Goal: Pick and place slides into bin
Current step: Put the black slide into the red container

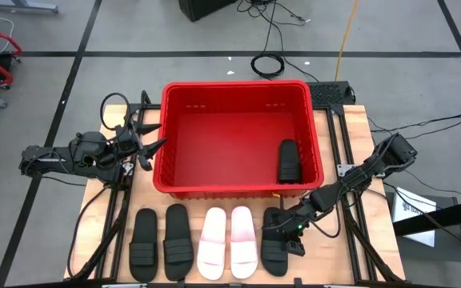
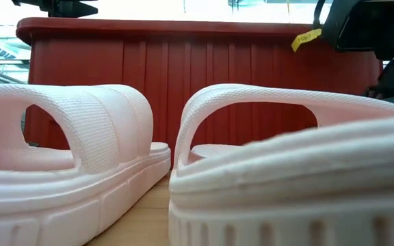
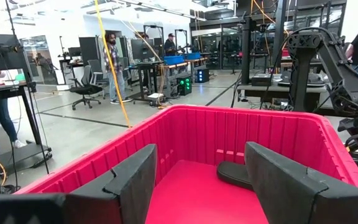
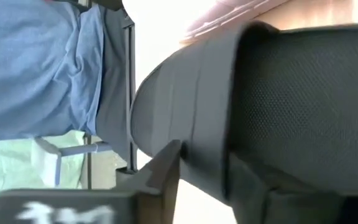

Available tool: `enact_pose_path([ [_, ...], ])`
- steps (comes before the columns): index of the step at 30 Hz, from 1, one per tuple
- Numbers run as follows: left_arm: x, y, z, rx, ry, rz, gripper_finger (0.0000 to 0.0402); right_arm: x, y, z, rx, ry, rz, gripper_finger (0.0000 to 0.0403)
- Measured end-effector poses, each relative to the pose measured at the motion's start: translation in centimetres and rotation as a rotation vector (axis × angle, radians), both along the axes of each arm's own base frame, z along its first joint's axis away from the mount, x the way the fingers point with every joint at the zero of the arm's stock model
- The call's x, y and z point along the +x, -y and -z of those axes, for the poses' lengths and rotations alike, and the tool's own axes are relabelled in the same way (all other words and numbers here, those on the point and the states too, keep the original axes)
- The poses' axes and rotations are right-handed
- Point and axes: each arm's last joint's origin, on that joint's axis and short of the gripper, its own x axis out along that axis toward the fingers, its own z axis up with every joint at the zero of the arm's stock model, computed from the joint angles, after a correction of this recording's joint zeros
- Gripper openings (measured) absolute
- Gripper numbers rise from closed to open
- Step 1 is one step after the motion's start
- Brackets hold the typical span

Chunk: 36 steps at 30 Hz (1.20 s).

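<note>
High view: right claw (image 1: 294,233) closing on rightmost black slide (image 1: 274,240), so get firm strap grip w/o dragging before lifting to bin (image 1: 166,128); left claw (image 1: 146,148) released.

wood table top (image 1: 374,232), grey floor w/ dark seams (image 1: 390,32), coiled black cable (image 1: 269,62), yellow cord (image 1: 345,28), ppl at benches in bkgd (image 3: 112,56), office chair (image 3: 87,87)

The bin (image 1: 236,96) looked like moulded red plastic, its ribbed walls smooth with a slight sheen. The pale pink slides (image 2: 74,171) were matt foam with a fine pebbled grain on the straps and shallow ribs along the soles, while the black slides (image 1: 177,234) looked equally dull and ribbed. The table (image 1: 345,260) beneath was light, unvarnished-looking wood with visible grain.
</note>
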Motion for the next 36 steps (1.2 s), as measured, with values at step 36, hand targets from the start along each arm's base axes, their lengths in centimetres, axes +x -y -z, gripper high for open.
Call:
enact_pose_path([
  [36, 0.0, 0.0, 0.0, 0.000, 0.000, 0.000, 0.0250, 2.2, -0.4, -3.2, 0.289, 0.338, -0.160, 0.0006],
])
